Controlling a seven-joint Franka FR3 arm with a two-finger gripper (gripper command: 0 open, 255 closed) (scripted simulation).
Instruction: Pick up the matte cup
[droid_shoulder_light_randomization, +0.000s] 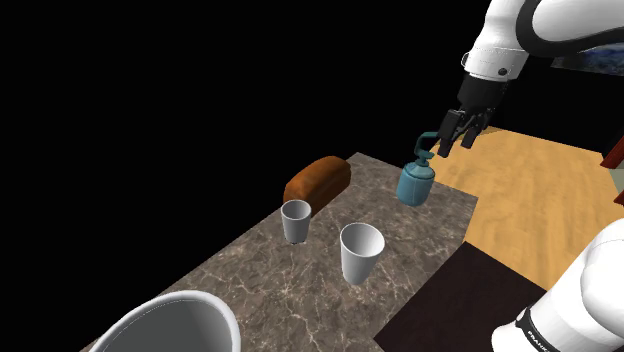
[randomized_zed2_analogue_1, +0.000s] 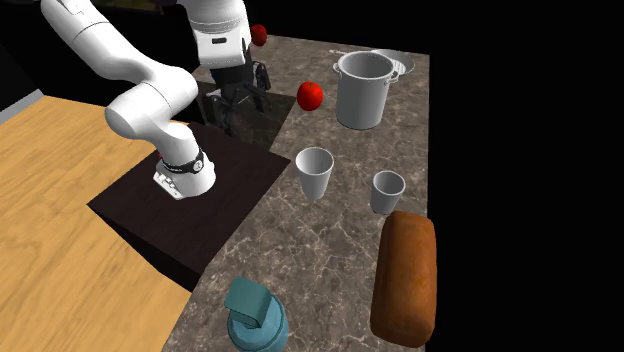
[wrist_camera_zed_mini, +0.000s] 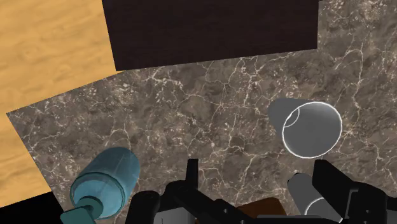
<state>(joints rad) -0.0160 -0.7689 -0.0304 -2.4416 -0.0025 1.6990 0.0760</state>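
The gripper (droid_shoulder_light_randomization: 450, 146) hangs well above the marbled counter (droid_shoulder_light_randomization: 290, 290), fingers spread apart, holding and touching nothing. The smaller grey cup (droid_shoulder_light_randomization: 295, 221) and larger white cup (droid_shoulder_light_randomization: 360, 252) stand upright there, near the loaf (droid_shoulder_light_randomization: 317, 180).

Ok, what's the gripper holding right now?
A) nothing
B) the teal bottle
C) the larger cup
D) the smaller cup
A: the gripper is open above the counter with nothing between its fingers, and the larger cup and smaller cup stand free.
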